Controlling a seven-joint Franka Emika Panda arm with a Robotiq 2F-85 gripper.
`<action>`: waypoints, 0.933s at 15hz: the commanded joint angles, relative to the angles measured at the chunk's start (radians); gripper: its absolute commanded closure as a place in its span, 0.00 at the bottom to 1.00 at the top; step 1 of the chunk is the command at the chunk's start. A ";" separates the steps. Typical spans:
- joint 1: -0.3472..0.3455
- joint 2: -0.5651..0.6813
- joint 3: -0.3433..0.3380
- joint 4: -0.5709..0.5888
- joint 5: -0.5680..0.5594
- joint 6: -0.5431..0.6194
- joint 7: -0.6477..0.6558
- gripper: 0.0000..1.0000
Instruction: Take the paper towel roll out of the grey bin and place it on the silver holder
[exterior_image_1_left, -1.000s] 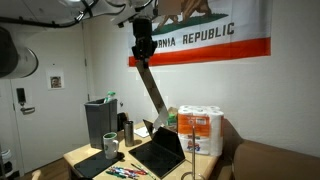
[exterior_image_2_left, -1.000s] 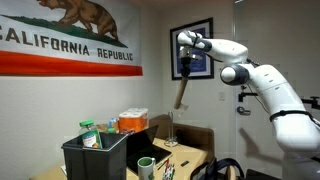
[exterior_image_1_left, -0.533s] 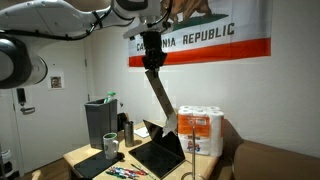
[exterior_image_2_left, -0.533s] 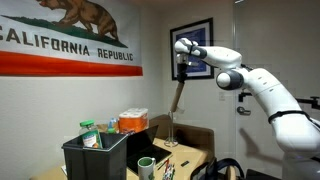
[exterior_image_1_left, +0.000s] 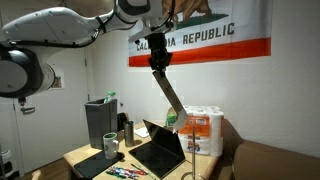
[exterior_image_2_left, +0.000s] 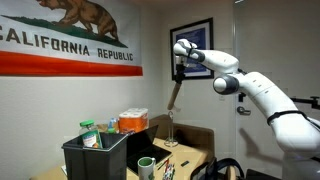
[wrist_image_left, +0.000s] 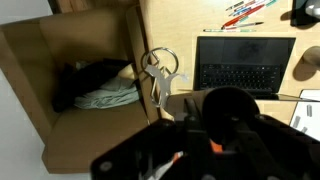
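One exterior view showed the arm reaching high in front of the flag on the wall. In the wrist view a brown sofa filled the frame's 9 o'clock side, with crumpled cloth on it. In an exterior view the bin stood upright on the table, at 9 o'clock from the laptop. A pack of paper towels stood at 3 o'clock from the laptop.

The roll looked like a long, thin brown tube. It was out of the bin and up in the air, well apart from it. Its upper end met the gripper, and from there it slanted down toward 5 o'clock. In an exterior view it hung toward 7 o'clock instead, its lower end just above the holder. I could not tell whether the two touched. The fingers seemed clamped on the tube's upper end, though they were too small to make out in the exterior views and only a dark blur in the wrist view.

In the wrist view the holder's wire ring sat between the sofa and the laptop. A mug stood at 5 o'clock from the bin. Pens lay at 12 o'clock from the laptop.
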 joint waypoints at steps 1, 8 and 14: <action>-0.005 -0.019 -0.012 -0.041 -0.010 0.058 0.029 0.96; -0.031 -0.022 -0.029 -0.055 -0.018 0.059 0.037 0.96; -0.045 -0.014 -0.037 -0.059 -0.003 0.043 0.033 0.95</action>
